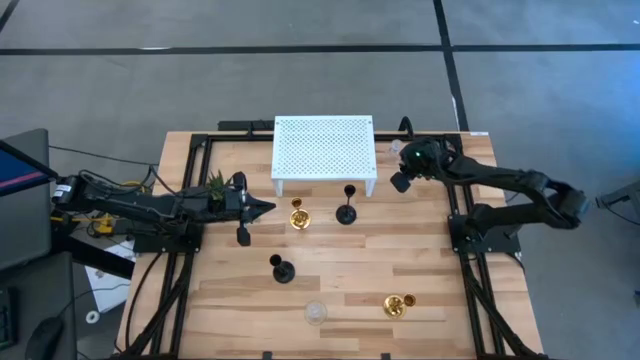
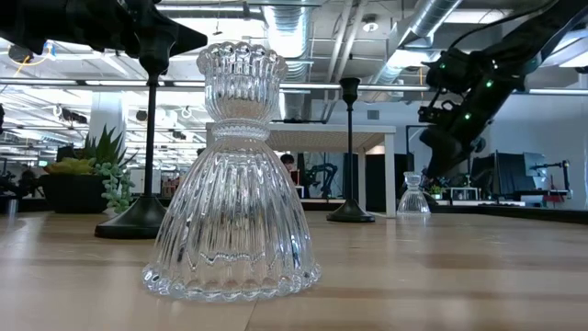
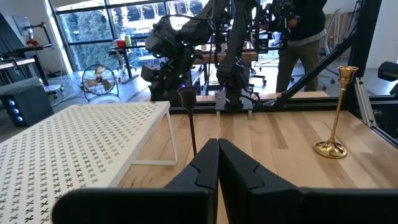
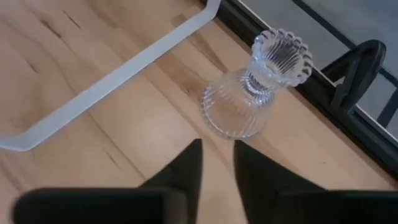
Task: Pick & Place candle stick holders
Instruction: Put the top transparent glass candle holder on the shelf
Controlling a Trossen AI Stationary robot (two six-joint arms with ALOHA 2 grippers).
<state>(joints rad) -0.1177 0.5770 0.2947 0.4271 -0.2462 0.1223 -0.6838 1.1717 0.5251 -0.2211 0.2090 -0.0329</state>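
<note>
- Nearest the front edge of the counter (image 1: 430, 260), a clear glass holder (image 2: 230, 184) stands upright. A gold holder (image 1: 396, 305) stands off to its right, and neither is being handled.
- Further back, a black holder (image 1: 282, 270) stands alone. Beyond it a second gold holder (image 1: 298, 217) and a second black holder (image 1: 347, 213) stand side by side, just in front of the white perforated rack (image 1: 323, 145).
- The left end effector (image 1: 268, 208) hangs beside that gold one. Its fingers are pressed together on nothing, so I take this arm to be waiting.
- At the far right corner of the rack, the right end effector (image 4: 217, 146) points down at the other clear glass holder (image 4: 252, 93). It is empty, with only a narrow gap between its fingers. The holder stands upright on the counter, near the rack's white foot bar and short of the black frame rail.
- This looks like the approach to a grasp.
  - The gap seems too slim for the ribbed skirt, so spread the fingers first.
  - Centre on the thin neck under the fluted cup and close gently, since glass is slippery and that skirt would push a grip off.
  - Lift straight up, clear of the foot bar and the rail.
- No brand, label or lettering can be read on anything.
</note>
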